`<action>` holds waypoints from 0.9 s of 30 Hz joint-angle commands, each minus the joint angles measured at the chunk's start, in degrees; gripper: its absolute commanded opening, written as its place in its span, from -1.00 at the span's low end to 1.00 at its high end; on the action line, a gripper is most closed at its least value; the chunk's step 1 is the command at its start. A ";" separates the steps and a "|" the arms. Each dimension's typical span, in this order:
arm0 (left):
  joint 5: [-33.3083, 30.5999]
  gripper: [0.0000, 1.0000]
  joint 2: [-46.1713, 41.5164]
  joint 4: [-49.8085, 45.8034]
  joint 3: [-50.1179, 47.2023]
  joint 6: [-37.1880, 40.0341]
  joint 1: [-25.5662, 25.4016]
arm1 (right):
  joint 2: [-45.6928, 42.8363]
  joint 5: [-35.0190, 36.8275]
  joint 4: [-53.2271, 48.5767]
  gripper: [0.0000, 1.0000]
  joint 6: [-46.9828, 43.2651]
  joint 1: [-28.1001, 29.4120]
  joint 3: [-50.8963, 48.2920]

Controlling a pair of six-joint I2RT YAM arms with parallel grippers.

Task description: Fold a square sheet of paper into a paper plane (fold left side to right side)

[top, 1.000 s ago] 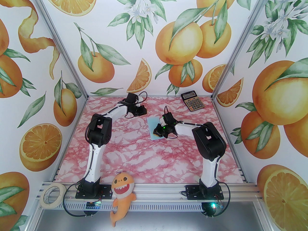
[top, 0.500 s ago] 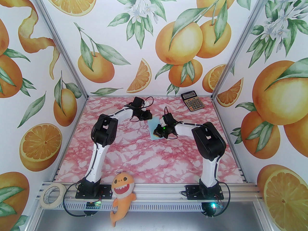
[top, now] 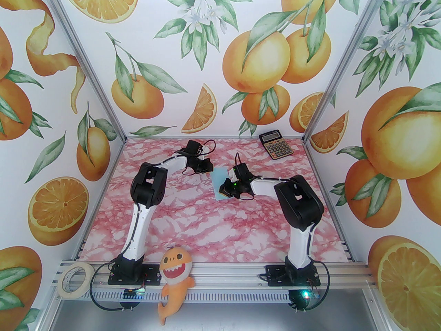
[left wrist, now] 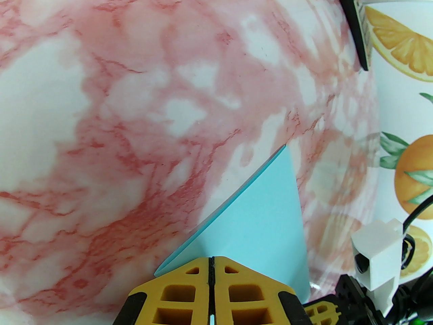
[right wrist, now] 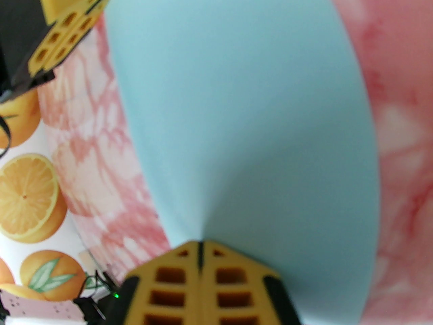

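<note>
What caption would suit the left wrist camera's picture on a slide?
The yellow-fingered left gripper, jaws shut, meets a folded pale light-blue sheet of paper on the pink marbled table.

A robot lab booth: aluminium frame (top: pixel 224 271), orange-print walls (top: pixel 220 47), pink marble tabletop (top: pixel 206 226).

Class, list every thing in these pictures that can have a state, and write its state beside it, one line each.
square sheet of paper: lying on the table, narrow, seemingly folded double, not yet a plane.
left gripper: shut, tips at the sheet's far left corner.
right gripper: shut, tips on the sheet's near end.
calculator: face up, far right corner, untouched; display unreadable.
</note>
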 commanded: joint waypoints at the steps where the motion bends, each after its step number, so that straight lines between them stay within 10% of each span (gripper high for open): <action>1: -2.71 -0.82 1.69 -1.08 4.99 1.80 2.94 | 1.30 1.90 -4.43 -1.00 -0.49 1.03 -1.35; 14: -3.11 -0.79 -17.44 2.89 -16.48 -3.33 -4.26 | -8.93 1.59 -10.61 -0.36 -4.60 -4.12 3.21; 27: -5.32 -0.82 -16.70 5.07 -23.51 -4.40 -8.84 | -6.67 1.11 -11.91 -0.26 -7.81 -7.32 -0.43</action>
